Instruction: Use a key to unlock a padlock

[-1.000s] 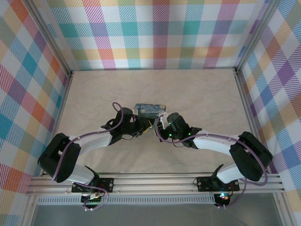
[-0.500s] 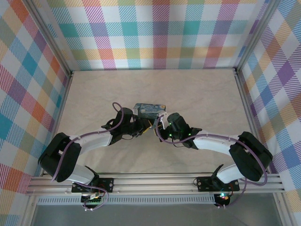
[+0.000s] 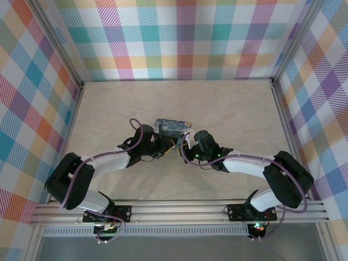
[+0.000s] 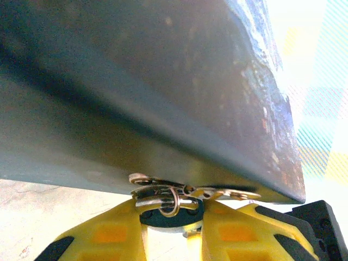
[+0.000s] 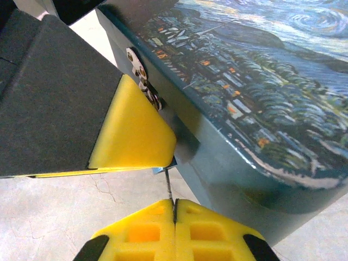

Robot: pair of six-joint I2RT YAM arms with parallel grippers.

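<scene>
Your left gripper (image 4: 173, 223) is clamped on the tiny teal padlock (image 4: 163, 216), which hangs by its silvery shackle from the latch (image 4: 228, 193) on the near side of the starry-night tin (image 4: 163, 98), mid-table (image 3: 234, 103). Your right gripper (image 5: 174, 212) is pinched tight on the thin key (image 5: 169, 190), just below the tin's edge.

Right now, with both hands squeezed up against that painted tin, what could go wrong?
The right hand pinches the thin key only at its pad tips; it could twist or slip. The left hand grips the padlock right beside the tin, so the hands might bump or shove it.
</scene>
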